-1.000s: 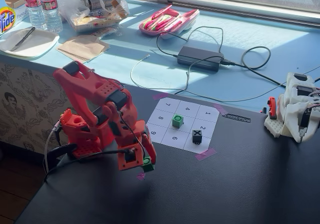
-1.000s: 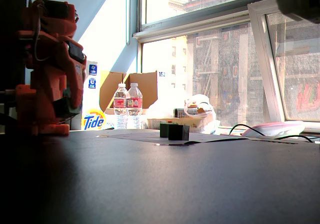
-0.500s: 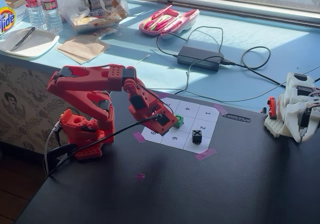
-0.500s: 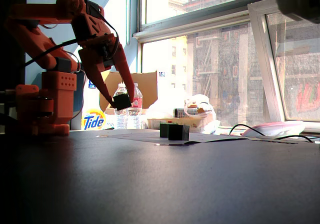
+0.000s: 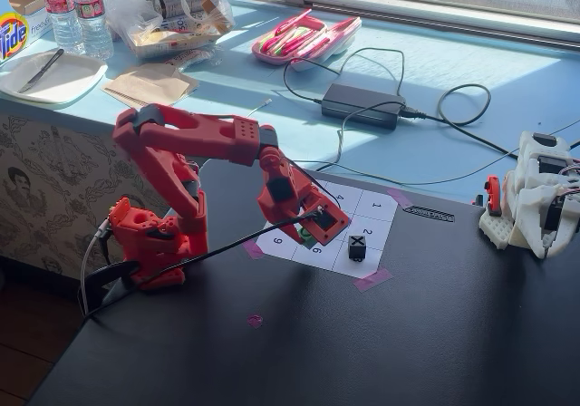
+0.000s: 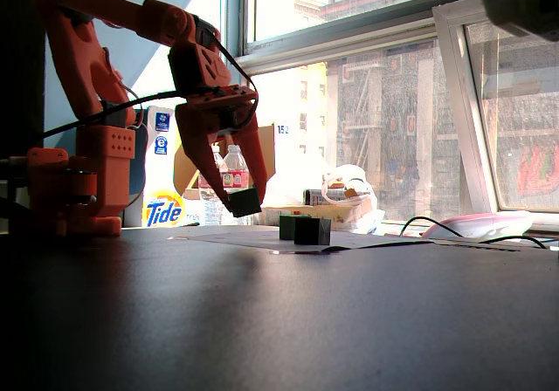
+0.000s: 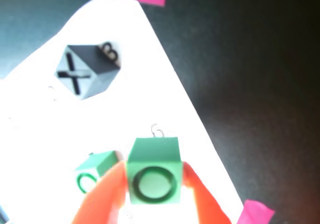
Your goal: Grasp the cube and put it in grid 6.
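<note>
Cube [image 7: 154, 172], bright green with a dark ring on its top face, sits clamped between the two orange fingers [image 7: 102, 196] of the gripper [image 7: 152, 181] in the wrist view, one finger pressed on each side of it. In a fixed view from low on the tabletop [image 6: 349, 321] the cube [image 6: 244, 202] hangs in the air at the fingertips, clear of the surface and just left of the blocks standing on the paper. In a fixed view from above, the red arm [image 5: 199, 139] reaches out from its base and the gripper [image 5: 313, 234] hovers over the numbered paper sheet [image 5: 367, 216] near the cell printed 6 [image 5: 316, 250]; the held cube is mostly hidden there by the gripper body. A second green cube [image 7: 95, 170] with the same ring rests on the white sheet just left of the held one in the wrist view. The black cube marked with a black X [image 5: 357, 246] on a grey face stands on the sheet beside the gripper, apart from it. Pink tape [image 5: 372, 280] holds the sheet's corners to the dark tabletop.
</note>
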Controlling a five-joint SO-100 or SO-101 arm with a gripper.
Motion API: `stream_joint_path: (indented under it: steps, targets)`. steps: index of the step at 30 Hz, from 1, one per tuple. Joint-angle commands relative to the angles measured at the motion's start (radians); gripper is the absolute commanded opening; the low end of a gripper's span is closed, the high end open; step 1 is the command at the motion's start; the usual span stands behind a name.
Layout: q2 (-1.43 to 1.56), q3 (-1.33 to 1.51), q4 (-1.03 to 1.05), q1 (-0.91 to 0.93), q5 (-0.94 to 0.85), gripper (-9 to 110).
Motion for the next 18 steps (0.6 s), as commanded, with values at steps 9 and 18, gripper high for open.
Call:
stream_joint_path:
  steps: [9,18]
  targets:
    - [-0.202,-0.103,-0.028,0.017,0.011,0]
    - [-0.184,-0.095,-0.011,0.014,-0.005,7]
